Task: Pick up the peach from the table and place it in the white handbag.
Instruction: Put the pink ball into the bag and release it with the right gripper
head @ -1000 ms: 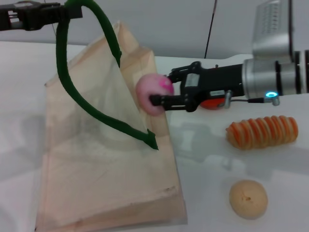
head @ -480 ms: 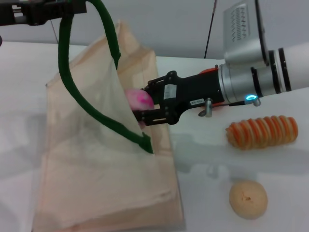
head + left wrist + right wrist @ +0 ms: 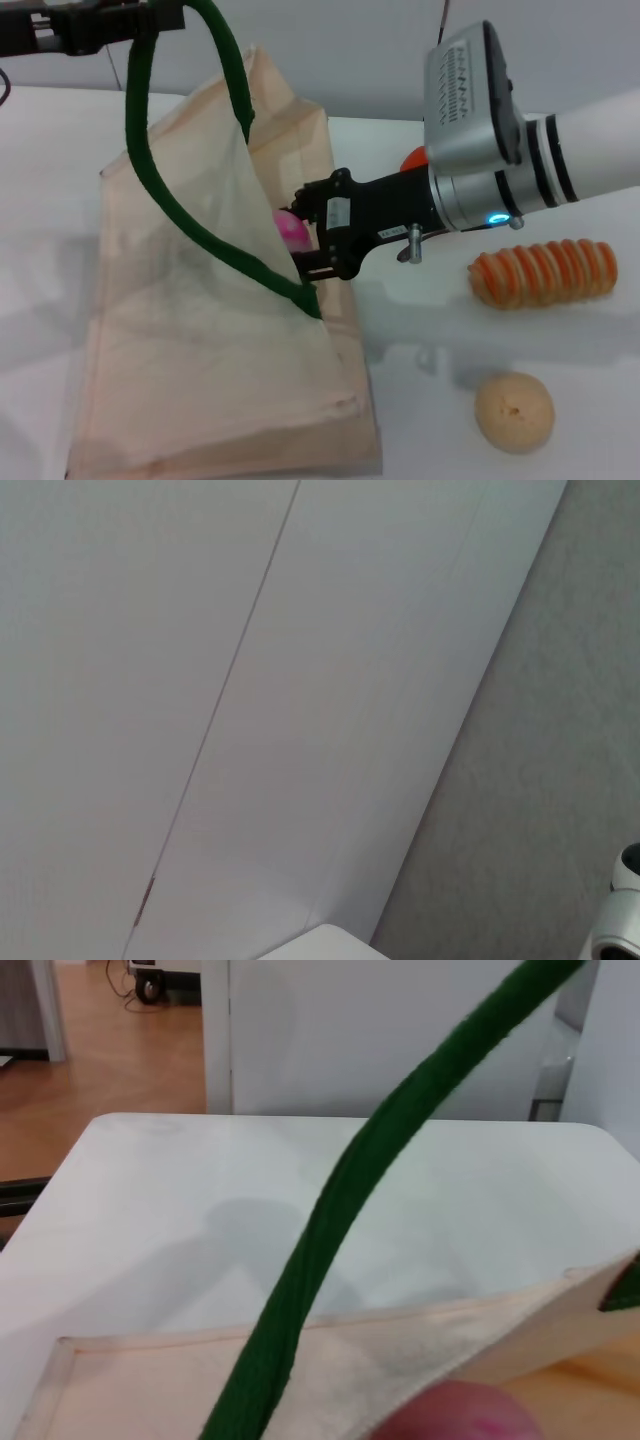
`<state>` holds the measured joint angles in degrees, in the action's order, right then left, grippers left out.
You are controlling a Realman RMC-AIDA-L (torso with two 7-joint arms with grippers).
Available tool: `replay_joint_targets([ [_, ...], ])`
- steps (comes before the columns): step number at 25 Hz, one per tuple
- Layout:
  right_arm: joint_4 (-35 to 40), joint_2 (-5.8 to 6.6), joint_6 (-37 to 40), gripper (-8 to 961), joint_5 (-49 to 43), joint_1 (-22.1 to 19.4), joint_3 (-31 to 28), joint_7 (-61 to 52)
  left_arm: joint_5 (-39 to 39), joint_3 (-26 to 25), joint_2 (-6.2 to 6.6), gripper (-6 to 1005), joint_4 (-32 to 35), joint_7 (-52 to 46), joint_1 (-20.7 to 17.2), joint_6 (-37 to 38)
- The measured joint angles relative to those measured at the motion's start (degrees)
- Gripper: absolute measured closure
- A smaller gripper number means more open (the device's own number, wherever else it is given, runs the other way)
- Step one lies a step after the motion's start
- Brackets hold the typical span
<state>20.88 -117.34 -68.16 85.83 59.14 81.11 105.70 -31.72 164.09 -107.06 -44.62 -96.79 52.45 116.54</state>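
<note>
The white handbag (image 3: 210, 340) lies on the table at the left, its mouth held open. My left gripper (image 3: 95, 25) is at the top left, shut on a dark green handle (image 3: 150, 180) and holding it up. My right gripper (image 3: 300, 240) reaches in from the right and is shut on the peach (image 3: 292, 230), which sits inside the bag's mouth, half hidden by the near cloth wall. In the right wrist view the peach (image 3: 455, 1415) shows at the picture's edge, with the green handle (image 3: 340, 1210) crossing in front and the bag's rim (image 3: 330, 1355) below.
A bright orange fruit (image 3: 414, 158) peeks out behind my right arm. An orange ridged roll (image 3: 545, 272) lies at the right. A tan dimpled ball (image 3: 514, 410) lies at the front right. The left wrist view shows a wall, a grey surface and bits of the robot.
My right gripper has moved left with the peach, from beside the bag's rim into its open mouth. The left gripper keeps holding the handle up.
</note>
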Motion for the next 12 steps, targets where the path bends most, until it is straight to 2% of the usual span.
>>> replay_joint_targets([
  [8,1.2,0.01,1.7,418,5.0,-0.1,7.4,0.0,0.0,0.0,-0.14,824,0.0,0.0,0.0,0.0],
  [12,1.7,-0.01,2.8,419,5.2,-0.3,8.8,-0.3,0.0,0.0,-0.16,823,0.0,0.0,0.0,0.1],
])
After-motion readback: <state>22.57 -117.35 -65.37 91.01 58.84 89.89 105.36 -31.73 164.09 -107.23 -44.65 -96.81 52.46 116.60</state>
